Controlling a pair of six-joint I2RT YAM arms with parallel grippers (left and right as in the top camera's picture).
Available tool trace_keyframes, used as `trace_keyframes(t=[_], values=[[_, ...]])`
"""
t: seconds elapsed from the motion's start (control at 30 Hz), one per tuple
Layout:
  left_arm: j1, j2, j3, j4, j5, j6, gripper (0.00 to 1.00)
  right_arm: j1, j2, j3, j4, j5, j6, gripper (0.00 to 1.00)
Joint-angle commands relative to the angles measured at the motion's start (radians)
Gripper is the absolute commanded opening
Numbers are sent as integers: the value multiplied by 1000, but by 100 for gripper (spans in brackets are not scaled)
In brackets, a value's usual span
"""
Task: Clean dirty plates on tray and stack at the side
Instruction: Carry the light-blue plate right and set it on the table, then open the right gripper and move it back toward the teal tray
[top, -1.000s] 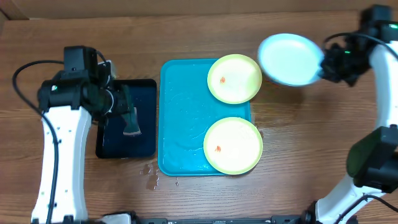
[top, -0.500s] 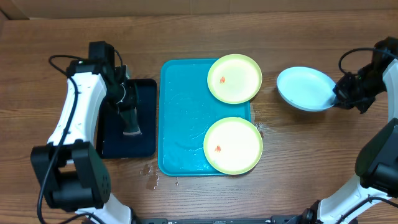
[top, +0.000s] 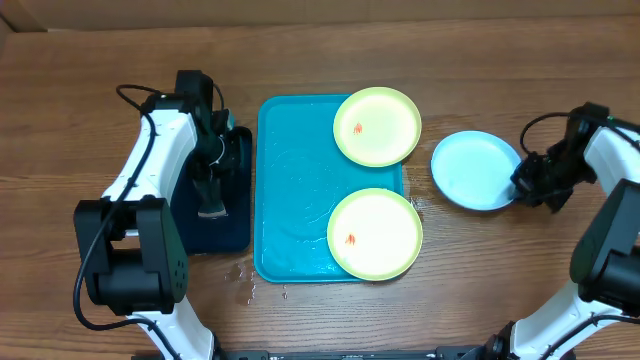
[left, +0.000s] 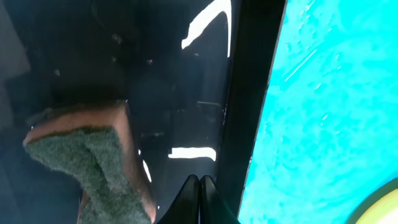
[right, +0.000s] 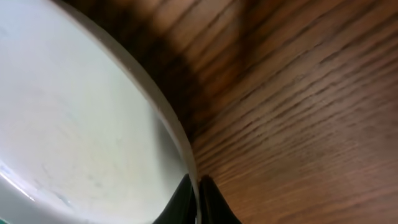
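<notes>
Overhead: the upper yellow-green plate (top: 377, 126) and the lower yellow-green plate (top: 375, 233) lie on the right half of the turquoise tray (top: 290, 200). The light blue plate (top: 470, 168) is centre right, apart from the tray, with the right gripper (top: 522, 185) at its right rim.
Left wrist: the left gripper (left: 199, 186) is clenched on nothing over the black tray (left: 174, 74), with the sponge (left: 93, 162) at lower left.
Right wrist: the jaws pinch the light blue plate's rim.

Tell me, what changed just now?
The right pincer, shut on the blue plate, brought it down toward the table beside the tray. The left pincer swung in over the black tray and closed empty by the sponge. Both yellow-green plates stayed put.
</notes>
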Motion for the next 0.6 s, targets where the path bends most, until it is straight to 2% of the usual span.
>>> trace_keyframes(t=[0.0,0.1,0.17,0.23,0.43,0.57], values=[[-13,39,-8,20,8,26,4,3,-26,-57,37,3,5,4],[-21,66,-19,49,8,47,4,4,-26,-86,58,4,4,5],[-24,87,-21,61,20,47,4,4,-26,-89,57,4,4,9],[-27,107,-21,69,48,47,4,4,-26,-89,57,3,4,22],[-27,121,-21,78,194,108,4,4,-26,-89,61,3,4,38],[-27,121,-21,79,222,118,4,4,-26,-89,56,-21,4,58]])
